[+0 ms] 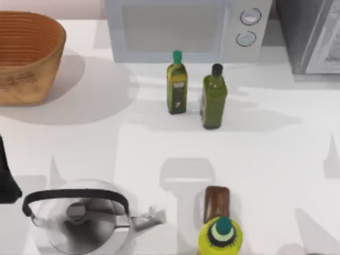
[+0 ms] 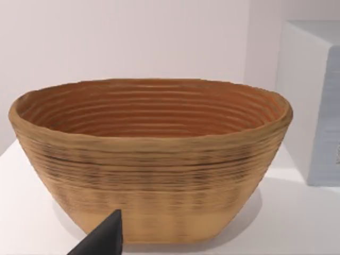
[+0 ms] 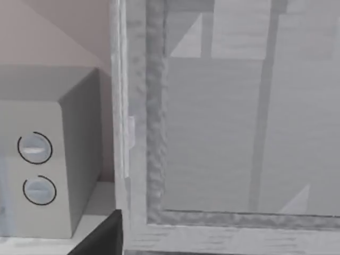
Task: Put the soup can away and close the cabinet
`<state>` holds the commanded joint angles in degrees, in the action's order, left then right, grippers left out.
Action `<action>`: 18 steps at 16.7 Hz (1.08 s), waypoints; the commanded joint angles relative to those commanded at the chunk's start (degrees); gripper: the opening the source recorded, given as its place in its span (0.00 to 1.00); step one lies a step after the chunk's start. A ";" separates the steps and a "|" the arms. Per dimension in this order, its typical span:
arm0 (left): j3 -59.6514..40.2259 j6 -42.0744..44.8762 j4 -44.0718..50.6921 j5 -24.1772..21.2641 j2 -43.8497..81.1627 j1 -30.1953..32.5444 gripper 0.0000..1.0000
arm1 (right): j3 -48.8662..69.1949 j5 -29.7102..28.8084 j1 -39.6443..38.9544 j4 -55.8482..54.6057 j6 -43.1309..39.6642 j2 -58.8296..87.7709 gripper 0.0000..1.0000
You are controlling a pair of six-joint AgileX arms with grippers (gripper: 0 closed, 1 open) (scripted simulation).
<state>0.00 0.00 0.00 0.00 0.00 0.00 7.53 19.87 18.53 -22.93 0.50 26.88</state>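
At the near edge of the table (image 1: pixel 276 159) stood a metal kettle (image 1: pixel 79 220) with a black arched handle, its spout pointing toward the table's right. To its right, a yellow bottle with a green cap (image 1: pixel 220 236) stood at the very edge. A brown jar (image 1: pixel 217 201) stood just behind it, so close that I could not tell whether they touched.

The left arm (image 1: pixel 6 178) sat at the left edge, level with the kettle's handle. Its wrist view showed the dark tip of the left gripper (image 2: pixel 103 239) aimed at the basket. I could not tell whether its jaws were apart or together.

Past the middle of the table stood 2 upright olive oil bottles, near each other but apart. The green-capped bottle (image 1: pixel 177 85) was on the left. The black-capped bottle (image 1: pixel 214 101) was on the right and slightly nearer.

At the far left sat a woven basket (image 1: pixel 26 58), its ribbed orange-brown inner wall visible below the rim.

Along the back stood a white microwave (image 1: pixel 175 26) with 2 round knobs (image 1: pixel 249 17) on its right side.

The cabinet (image 1: pixel 311 32) filled the far right corner, just beside the microwave. It was dark grey and speckled, with a pale framed door panel. The right gripper (image 3: pixel 101 239) showed as a dark tip close in front of the door frame, and the state of its jaws could not be told. What the cabinet held could not be made out.
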 joint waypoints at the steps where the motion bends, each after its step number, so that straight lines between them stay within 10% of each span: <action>1: 0.00 0.00 0.00 0.00 0.00 0.00 1.00 | 1.15 3.36 3.31 -3.97 0.04 5.26 1.00; 11: 0.00 0.00 0.00 0.00 0.00 0.00 1.00 | 11.59 32.88 33.78 -39.16 0.64 53.87 1.00; 18: 0.00 0.00 0.00 0.00 0.00 0.00 1.00 | 13.52 38.19 40.18 -45.88 0.74 62.03 1.00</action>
<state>0.00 0.00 0.00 0.00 0.00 0.00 21.05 58.06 58.71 -68.81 1.25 88.91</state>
